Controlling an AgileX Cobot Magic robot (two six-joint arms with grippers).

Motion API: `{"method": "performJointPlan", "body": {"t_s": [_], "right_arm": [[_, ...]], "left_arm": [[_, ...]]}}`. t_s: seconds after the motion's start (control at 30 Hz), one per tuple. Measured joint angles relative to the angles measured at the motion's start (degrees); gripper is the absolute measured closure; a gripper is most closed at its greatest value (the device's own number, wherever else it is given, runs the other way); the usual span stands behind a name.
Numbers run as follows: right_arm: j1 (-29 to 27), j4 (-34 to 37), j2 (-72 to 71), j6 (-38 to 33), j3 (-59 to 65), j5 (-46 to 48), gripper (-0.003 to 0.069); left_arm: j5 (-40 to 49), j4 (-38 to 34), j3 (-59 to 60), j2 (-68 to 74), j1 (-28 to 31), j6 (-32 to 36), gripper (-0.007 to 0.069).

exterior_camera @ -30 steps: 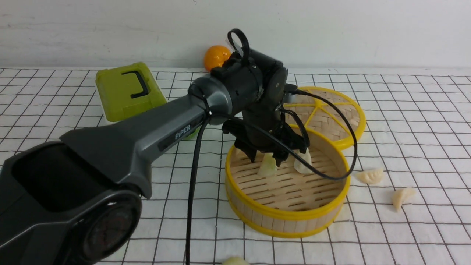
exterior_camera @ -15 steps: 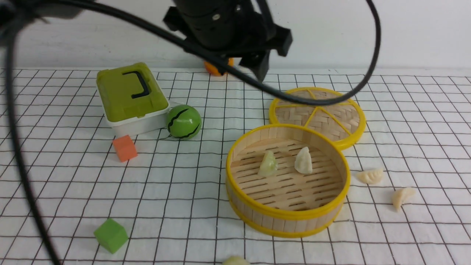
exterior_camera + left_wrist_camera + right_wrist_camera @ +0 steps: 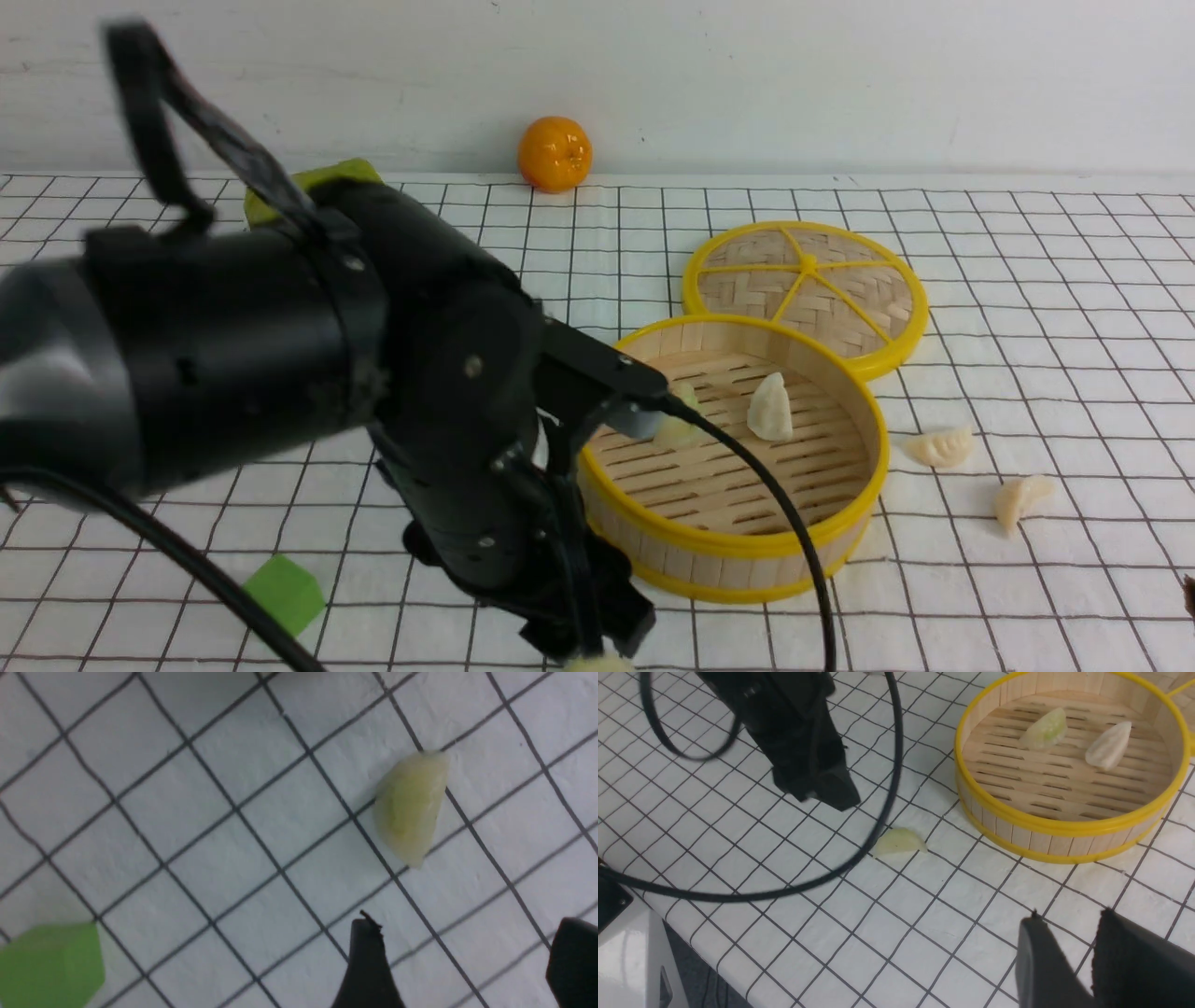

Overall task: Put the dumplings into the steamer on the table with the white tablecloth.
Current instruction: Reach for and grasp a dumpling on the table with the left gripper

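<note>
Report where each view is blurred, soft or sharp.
Front view: the left arm looms close and smeared by motion; the steamer behind is sharp, evenly lit. Left wrist view: the dumpling is slightly soft, the green cube blurry. Right wrist view: steamer crisp, the looping cable streaked.

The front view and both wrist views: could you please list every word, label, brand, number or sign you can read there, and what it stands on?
None: no text can be read in any of the three views.
The left arm has a blurred black casing with no lettering showing.
The steamer, the dumplings and the white tablecloth carry no markings, only the cloth's grid lines.
</note>
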Motion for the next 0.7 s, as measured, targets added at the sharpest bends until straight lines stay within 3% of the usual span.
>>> {"method": "performJointPlan", "body": {"t_s": [0.2, 0.5, 0.6, 0.7], "right_arm": [[0.0, 0.1, 0.1, 0.0, 0.0, 0.0, 0.0480], [0.0, 0.1, 0.1, 0.0, 0.0, 0.1, 0.0474], [0.0, 0.1, 0.1, 0.0, 0.0, 0.1, 0.0473], [0.0, 0.1, 0.1, 0.0, 0.0, 0.1, 0.0470]], "left_arm": [[-8.1, 1.6, 0.1, 6.7, -0.4, -0.1, 0.0142], [-7.8, -0.7, 0.1, 15.1, -0.4, -0.1, 0.0145], [-7.6, -0.7, 0.1, 15.7, -0.4, -0.1, 0.0162], [-7.9, -0.7, 0.1, 16.0, -0.4, -0.1, 0.0245]]}}
